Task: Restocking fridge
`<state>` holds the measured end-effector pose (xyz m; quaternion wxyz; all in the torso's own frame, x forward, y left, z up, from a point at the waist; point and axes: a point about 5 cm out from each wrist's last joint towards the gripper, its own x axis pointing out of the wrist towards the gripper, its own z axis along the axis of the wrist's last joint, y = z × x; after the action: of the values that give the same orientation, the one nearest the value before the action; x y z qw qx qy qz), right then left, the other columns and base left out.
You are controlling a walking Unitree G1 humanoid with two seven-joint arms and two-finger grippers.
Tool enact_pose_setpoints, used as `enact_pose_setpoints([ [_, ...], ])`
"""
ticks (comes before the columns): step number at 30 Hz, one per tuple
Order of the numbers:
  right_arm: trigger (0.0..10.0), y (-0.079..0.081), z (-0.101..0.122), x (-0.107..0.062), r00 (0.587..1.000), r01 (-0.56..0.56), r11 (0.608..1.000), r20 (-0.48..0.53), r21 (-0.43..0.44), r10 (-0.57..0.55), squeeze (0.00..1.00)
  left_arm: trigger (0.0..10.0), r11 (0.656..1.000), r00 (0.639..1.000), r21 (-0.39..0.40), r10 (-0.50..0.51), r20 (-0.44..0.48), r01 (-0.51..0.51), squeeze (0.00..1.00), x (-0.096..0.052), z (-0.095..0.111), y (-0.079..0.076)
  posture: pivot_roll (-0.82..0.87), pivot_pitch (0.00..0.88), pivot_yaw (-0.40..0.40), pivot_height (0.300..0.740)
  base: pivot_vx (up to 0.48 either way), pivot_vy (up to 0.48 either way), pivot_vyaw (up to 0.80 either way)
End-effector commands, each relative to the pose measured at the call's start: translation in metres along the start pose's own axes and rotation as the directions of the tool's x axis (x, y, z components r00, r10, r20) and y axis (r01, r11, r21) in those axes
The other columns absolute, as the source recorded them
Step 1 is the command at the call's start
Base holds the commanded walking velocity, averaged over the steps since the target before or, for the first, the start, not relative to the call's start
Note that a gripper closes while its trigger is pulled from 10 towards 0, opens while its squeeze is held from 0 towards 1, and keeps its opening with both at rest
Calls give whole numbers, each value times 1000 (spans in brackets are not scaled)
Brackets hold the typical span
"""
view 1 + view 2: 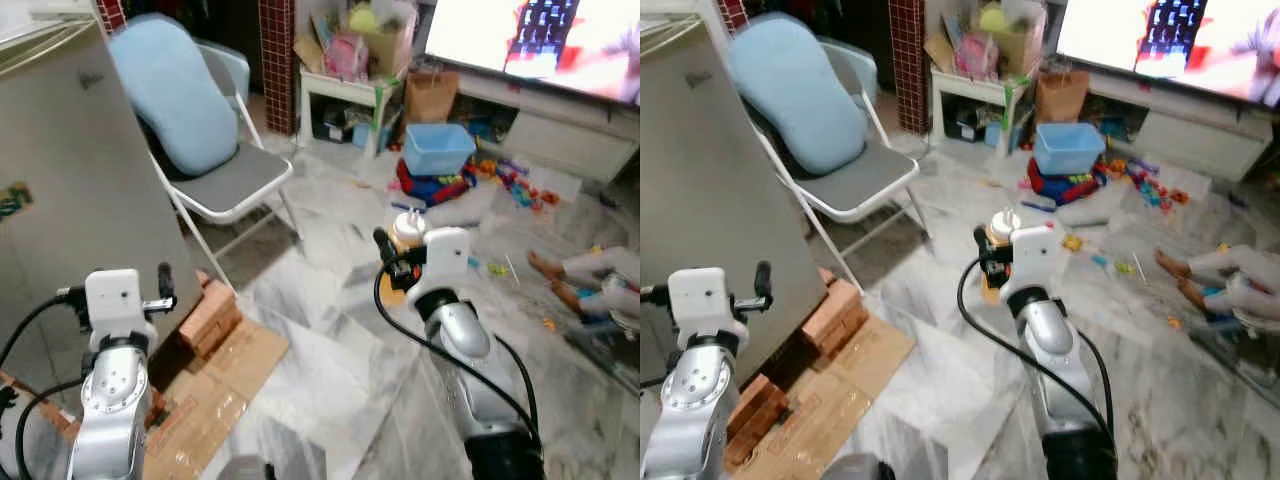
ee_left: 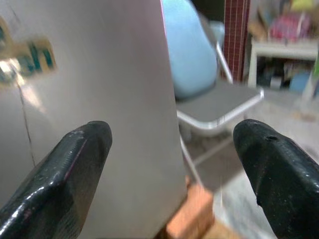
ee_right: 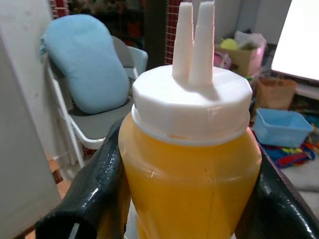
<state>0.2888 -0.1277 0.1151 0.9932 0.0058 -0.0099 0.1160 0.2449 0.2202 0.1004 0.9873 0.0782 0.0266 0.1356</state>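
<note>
While the left gripper (image 2: 172, 169) gapes, the right gripper (image 3: 184, 174) grasps an upright yellow bottle (image 3: 189, 169), 2 nozzles up.

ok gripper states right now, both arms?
Left gripper: open, holding nothing, pointed at the fridge door.
Right gripper: shut on the yellow squeeze bottle with the white twin-nozzle cap.

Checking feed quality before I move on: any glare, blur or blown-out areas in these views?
Eye views: the TV screen is blown out white, floor slightly soft. Left wrist view: soft blur, glare patch on the fridge door, left gripper fingers wide apart. Right wrist view: yellow bottle sharp in the right gripper, background softer.
</note>
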Motion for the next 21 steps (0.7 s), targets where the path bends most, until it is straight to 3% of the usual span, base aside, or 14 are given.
enact_pose_setpoints([
  [1,10000,-9,6,1,1000,19,999,24,-27,-19,0,10000,1000,999,-15,14,-48,-15,0,-1,-8,0,77,0,-43,740,0,480,0],
  [11,10000,-20,9,4,999,33,999,30,-33,-32,0,10000,999,998,-23,28,-54,-30,0,1,-7,0,77,0,-48,740,0,478,0],
  [21,10000,-12,12,5,998,-43,997,38,-65,46,0,10000,999,997,-20,49,-52,-51,0,5,-6,3,76,0,-55,740,0,472,0],
])
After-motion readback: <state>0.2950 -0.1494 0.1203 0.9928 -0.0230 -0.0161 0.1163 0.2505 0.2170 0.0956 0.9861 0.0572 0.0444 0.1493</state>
